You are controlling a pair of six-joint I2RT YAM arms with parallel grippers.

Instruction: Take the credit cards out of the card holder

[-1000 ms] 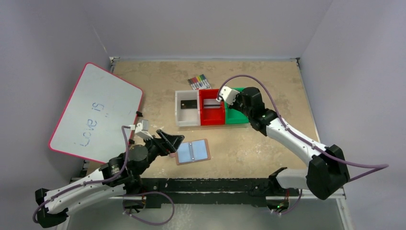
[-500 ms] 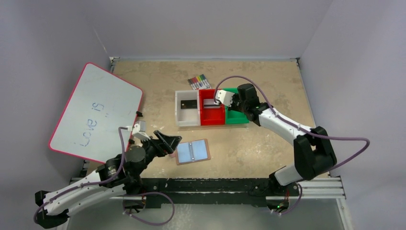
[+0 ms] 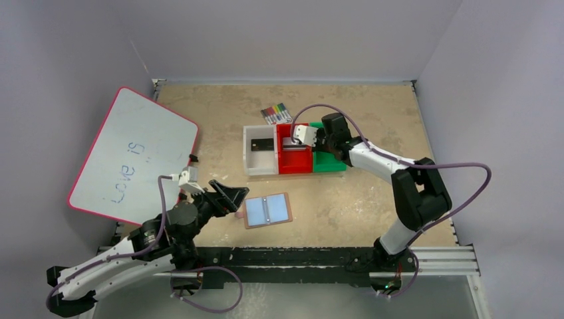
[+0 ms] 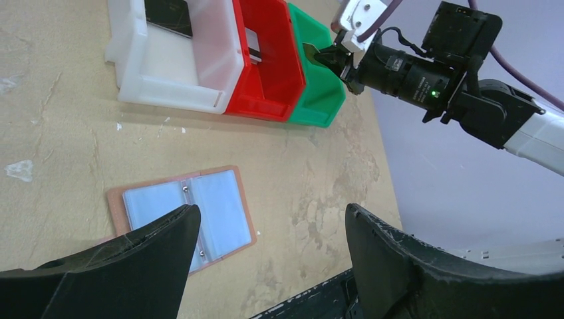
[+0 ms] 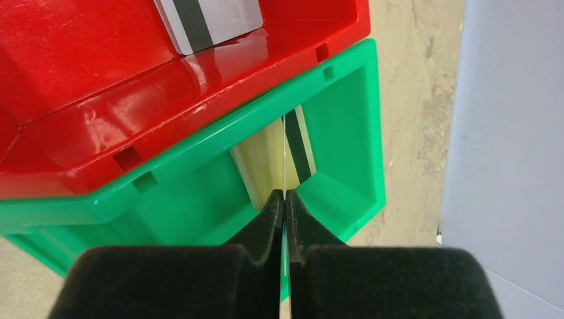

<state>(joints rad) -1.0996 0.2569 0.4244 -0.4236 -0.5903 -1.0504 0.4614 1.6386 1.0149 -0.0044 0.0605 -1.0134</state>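
The tan card holder (image 3: pixel 267 210) (image 4: pixel 183 216) lies open and flat on the table, its two clear pockets facing up. My left gripper (image 3: pixel 241 201) (image 4: pixel 271 219) hovers open just left of it, holding nothing. My right gripper (image 3: pixel 316 142) (image 5: pixel 284 194) is shut on a thin credit card (image 5: pixel 284 153) (image 4: pixel 309 48), seen edge-on with a gold face and a dark stripe, over the green bin (image 3: pixel 329 164) (image 5: pixel 346 100). A silver striped card (image 5: pixel 206 23) (image 3: pixel 294 143) lies in the red bin (image 3: pixel 294 163) (image 5: pixel 100 80). A black card (image 3: pixel 261 143) (image 4: pixel 169 14) rests in the white bin (image 3: pixel 259 165).
The three bins stand side by side at mid-table. A pack of coloured markers (image 3: pixel 276 113) lies just behind them. A big red-rimmed whiteboard (image 3: pixel 133 156) covers the left side, close to my left arm.
My right arm has folded in and lowered its gripper, with the card, toward the bins. The left gripper has drifted slightly left.
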